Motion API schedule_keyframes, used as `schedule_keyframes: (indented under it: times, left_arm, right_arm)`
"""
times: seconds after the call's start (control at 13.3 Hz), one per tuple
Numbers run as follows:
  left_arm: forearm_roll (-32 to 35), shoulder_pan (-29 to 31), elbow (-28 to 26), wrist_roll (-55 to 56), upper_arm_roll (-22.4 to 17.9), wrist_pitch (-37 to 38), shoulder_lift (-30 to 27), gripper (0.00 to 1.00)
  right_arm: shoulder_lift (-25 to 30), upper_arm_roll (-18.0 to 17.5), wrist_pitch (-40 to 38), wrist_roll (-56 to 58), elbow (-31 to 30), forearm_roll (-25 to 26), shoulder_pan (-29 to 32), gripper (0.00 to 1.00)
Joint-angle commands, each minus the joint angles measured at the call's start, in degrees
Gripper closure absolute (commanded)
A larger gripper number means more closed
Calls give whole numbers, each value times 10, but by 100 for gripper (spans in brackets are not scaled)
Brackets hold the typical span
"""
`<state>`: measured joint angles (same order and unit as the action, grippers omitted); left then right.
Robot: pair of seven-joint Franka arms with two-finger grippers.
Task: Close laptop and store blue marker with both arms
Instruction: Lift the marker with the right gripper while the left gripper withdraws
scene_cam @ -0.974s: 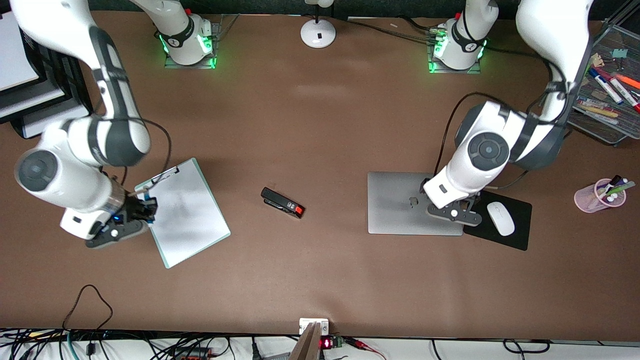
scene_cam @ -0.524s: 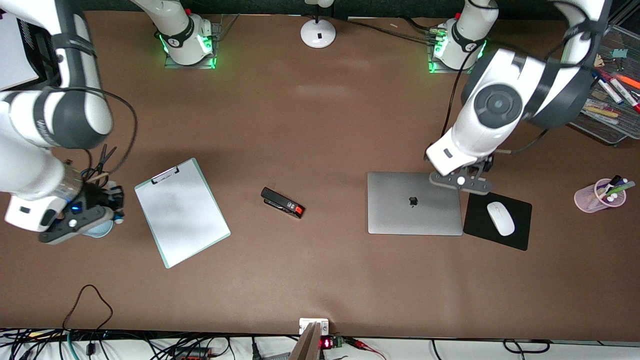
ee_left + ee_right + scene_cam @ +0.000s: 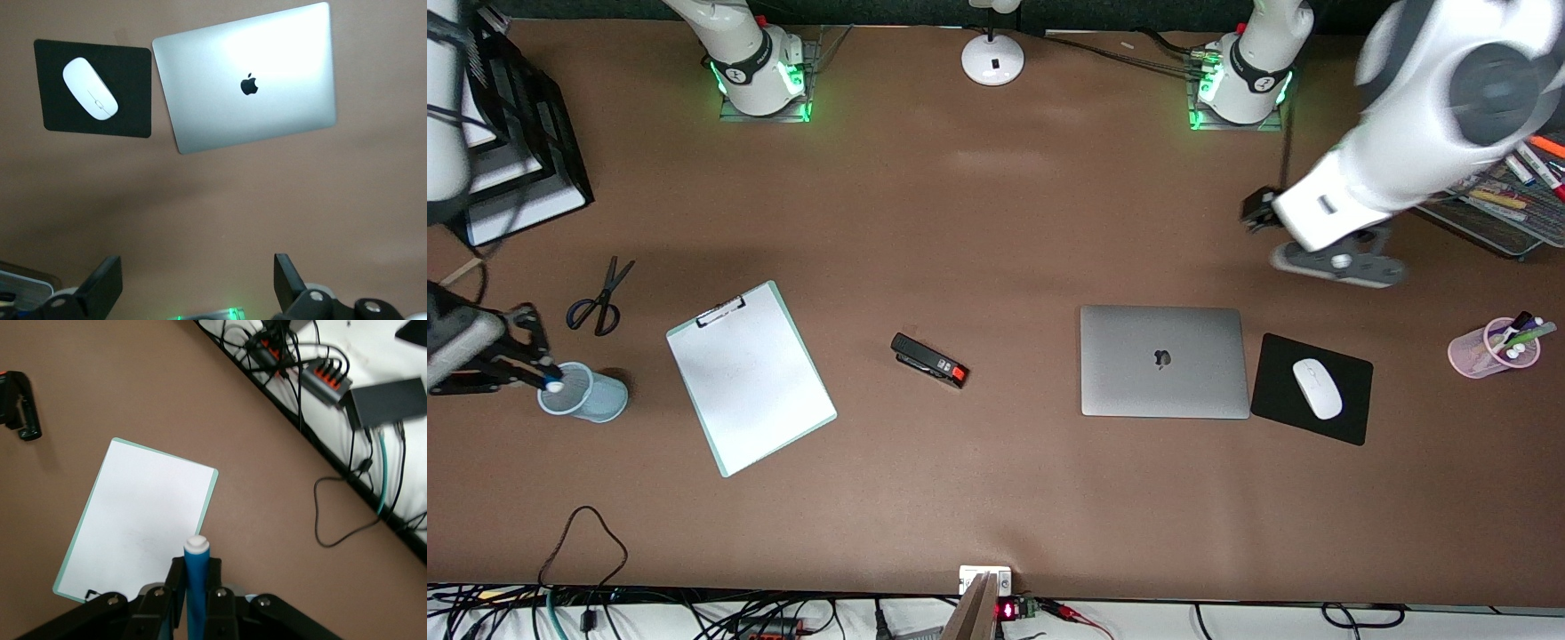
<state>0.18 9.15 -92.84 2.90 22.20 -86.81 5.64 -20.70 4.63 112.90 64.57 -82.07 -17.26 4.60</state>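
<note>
The right arm's black two-finger gripper has its jaws closed tight on the short blue marker with a white end, the barrel standing up between the fingers and the white tip clear of them; in the front view that gripper sits at the picture's edge, its arm largely cut off, well above the height of the rim of a pale blue cylindrical cup toward the right arm's end of the table, and the marker's tip does not touch the cup; the left arm's black two-finger gripper has its jaws spread wide with nothing between them, over bare brown tabletop and well apart from the slim silver-grey laptop with a dark apple logo; the laptop lies flat with its lid shut, just beside a black mouse pad carrying a white mouse; a white clipboard with a pale green edge lies beside the cup, toward the middle of the table, its clip end partly hidden by the fingers in the right wrist view.
</note>
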Motion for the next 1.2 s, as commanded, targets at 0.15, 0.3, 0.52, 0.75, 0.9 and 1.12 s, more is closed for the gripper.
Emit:
schedule_keyframes:
  times: [0.15, 0.3, 0.52, 0.75, 0.9, 1.12]
  left_arm:
    - [-33, -83, 4, -41, -168, 27, -56, 0]
    - [-19, -111, -6, -35, -213, 5, -70, 0]
    - [-18, -120, -51, -33, -228, -63, -77, 0]
    - [-18, -113, -96, -43, -228, -78, -124, 0]
    - [9, -113, -96, -40, -224, -79, -122, 0]
    - [29, -113, -90, -35, -216, -69, -122, 0]
  right_arm:
    - [1, -8, -71, 230, 23, -75, 70, 100]
    - [-2, -8, -89, 299, 23, -94, 87, 100]
    - [-20, -8, -134, 361, 23, -132, 115, 100]
    - [-41, -8, -180, 429, 23, -193, 143, 100]
    - [-54, -9, -211, 490, 23, -235, 169, 100]
    - [-58, -9, -252, 500, 23, -260, 180, 100]
